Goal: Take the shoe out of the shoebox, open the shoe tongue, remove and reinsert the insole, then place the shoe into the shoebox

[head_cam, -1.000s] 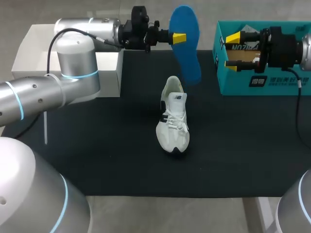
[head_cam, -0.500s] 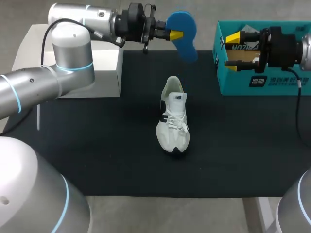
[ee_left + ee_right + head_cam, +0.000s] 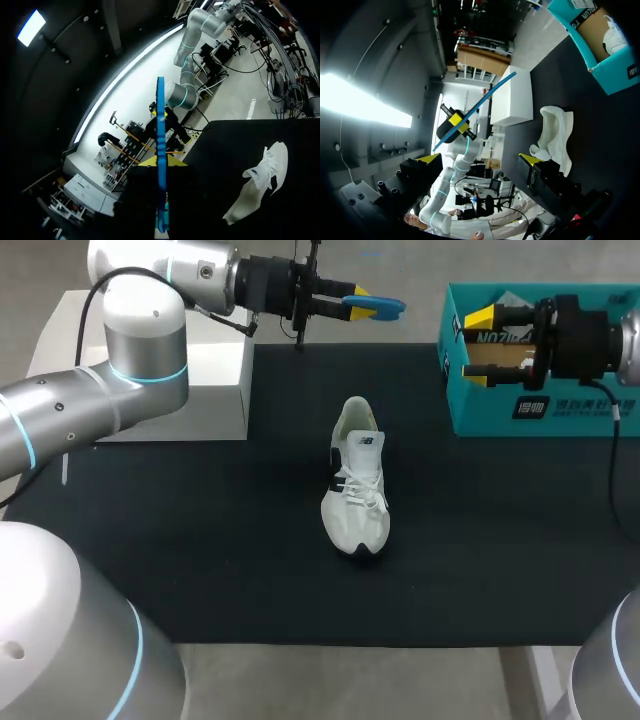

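Your right gripper [image 3: 480,346] hangs wide open and empty just in front of the teal shoebox [image 3: 545,412]. Nothing pins the white shoe [image 3: 356,485], which lies alone in the middle of the black mat [image 3: 200,570], so it may skid when you push the insole in. The blue insole [image 3: 380,306] is pinched edge-on in your left gripper [image 3: 356,302], raised beyond the shoe's heel, and that narrow hold on a floppy sheet could let it twist or slip free.
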Controlling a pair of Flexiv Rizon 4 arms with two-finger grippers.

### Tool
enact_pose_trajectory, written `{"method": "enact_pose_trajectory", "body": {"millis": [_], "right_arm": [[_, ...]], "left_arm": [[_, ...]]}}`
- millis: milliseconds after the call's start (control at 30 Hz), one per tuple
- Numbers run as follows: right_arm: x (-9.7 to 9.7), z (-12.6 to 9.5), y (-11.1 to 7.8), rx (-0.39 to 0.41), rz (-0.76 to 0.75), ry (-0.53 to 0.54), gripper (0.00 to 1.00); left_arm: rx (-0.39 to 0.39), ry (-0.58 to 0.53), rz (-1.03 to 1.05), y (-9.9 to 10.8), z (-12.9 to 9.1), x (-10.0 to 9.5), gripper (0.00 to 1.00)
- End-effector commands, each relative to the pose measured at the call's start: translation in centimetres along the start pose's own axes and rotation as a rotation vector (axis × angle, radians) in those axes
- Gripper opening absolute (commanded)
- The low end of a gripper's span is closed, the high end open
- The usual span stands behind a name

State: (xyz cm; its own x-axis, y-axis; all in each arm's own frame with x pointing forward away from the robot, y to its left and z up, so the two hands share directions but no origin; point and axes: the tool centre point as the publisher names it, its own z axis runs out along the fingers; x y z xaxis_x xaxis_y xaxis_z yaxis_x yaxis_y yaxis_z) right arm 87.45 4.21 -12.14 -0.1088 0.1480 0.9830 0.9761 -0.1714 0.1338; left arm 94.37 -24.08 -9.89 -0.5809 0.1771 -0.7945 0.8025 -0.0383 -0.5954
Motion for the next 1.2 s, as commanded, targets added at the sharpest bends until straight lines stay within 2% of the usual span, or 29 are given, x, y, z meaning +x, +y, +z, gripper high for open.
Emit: {"method": "enact_pose_trajectory", "body": {"millis": [33, 133, 167, 367, 533, 700, 833, 1033, 1200], "right_arm": [[0.0, 0.1, 0.0, -0.002, 0.001, -0.001, 1.0], [0.0, 0.1, 0.0, -0.002, 0.001, -0.001, 1.0], [0.0, 0.1, 0.0, -0.002, 0.001, -0.001, 1.0], [0.0, 0.1, 0.0, -0.002, 0.001, -0.001, 1.0], [0.0, 0.1, 0.0, -0.002, 0.001, -0.001, 1.0], [0.0, 0.1, 0.0, -0.002, 0.001, -0.001, 1.0], [0.5, 0.5, 1.2, 0.013, -0.027, -0.004, 1.0], [1.2, 1.2, 3.0, 0.03, -0.064, -0.031, 1.0], [1.6, 2.0, 3.6, 0.045, -0.084, -0.028, 1.0]], "left_arm": [[-0.088, 0.011, 0.277, -0.6, 0.0, 0.2, 0.0], [-0.078, -0.011, 0.315, -0.5, 0.1, 0.5, 0.0], [-0.101, -0.034, 0.33, -0.4, 0.1, 0.6, 0.0], [-0.061, -0.137, 0.439, -0.5, 0.5, 1.6, 0.0], [-0.062, -0.145, 0.437, -0.3, 0.9, 2.4, 0.0], [-0.065, -0.149, 0.468, -1.0, 1.2, 2.3, 0.0], [-0.071, -0.127, 0.592, -1.4, 1.4, 2.6, 0.0], [-0.065, -0.151, 0.652, -1.4, 1.9, 2.6, 0.0], [-0.079, -0.168, 0.688, -1.1, 2.4, 2.5, 0.0]]}}
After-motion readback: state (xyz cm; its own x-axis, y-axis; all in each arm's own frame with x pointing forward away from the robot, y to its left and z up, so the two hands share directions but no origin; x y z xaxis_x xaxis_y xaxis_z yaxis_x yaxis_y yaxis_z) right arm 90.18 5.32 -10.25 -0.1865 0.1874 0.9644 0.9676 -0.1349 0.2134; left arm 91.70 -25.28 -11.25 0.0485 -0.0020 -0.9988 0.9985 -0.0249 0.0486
